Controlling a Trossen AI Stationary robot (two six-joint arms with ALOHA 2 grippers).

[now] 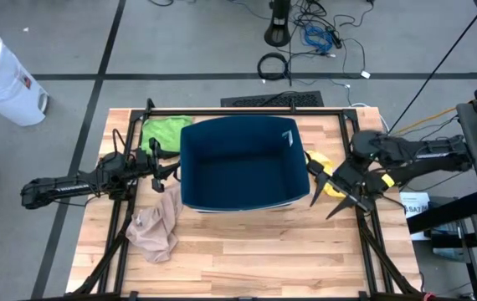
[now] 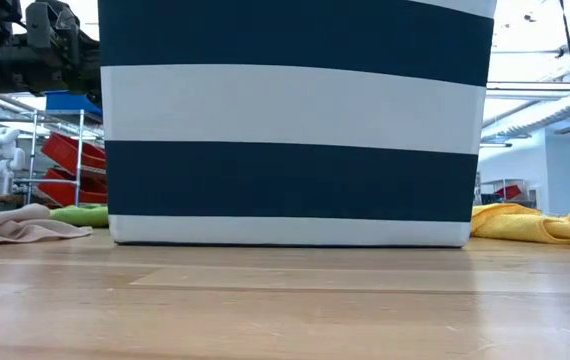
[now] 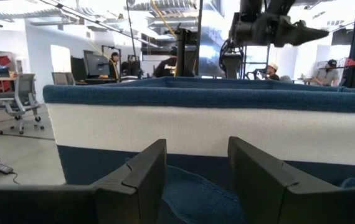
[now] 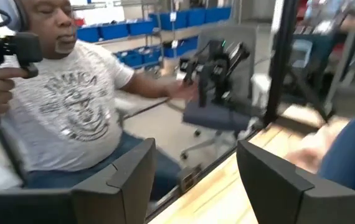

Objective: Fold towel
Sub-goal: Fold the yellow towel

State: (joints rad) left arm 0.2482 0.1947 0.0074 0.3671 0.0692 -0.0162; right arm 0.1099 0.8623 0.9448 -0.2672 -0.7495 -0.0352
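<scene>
A big navy-and-white striped fabric bin sits in the middle of the light wooden slatted table, its open top facing up and its dark blue inside showing from above. From table height it fills most of the view as broad dark and white bands. The left gripper is drawn up just beside the bin's left wall, fingers spread apart with nothing between them; from its wrist the blue rim and white band of the bin stand right in front. The right gripper hangs off the bin's right side, its two dark fingers also wide apart and empty, pointing out past the table edge toward a person in a grey printed t-shirt seated beyond. The towel to be folded, a crumpled beige cloth, lies in a loose heap on the table in front of the left gripper and near the bin's front left corner, touched by neither arm. A bright green cloth lies bunched behind the bin's left corner, and a yellow cloth is wadded against the bin's right side, under the right arm.
</scene>
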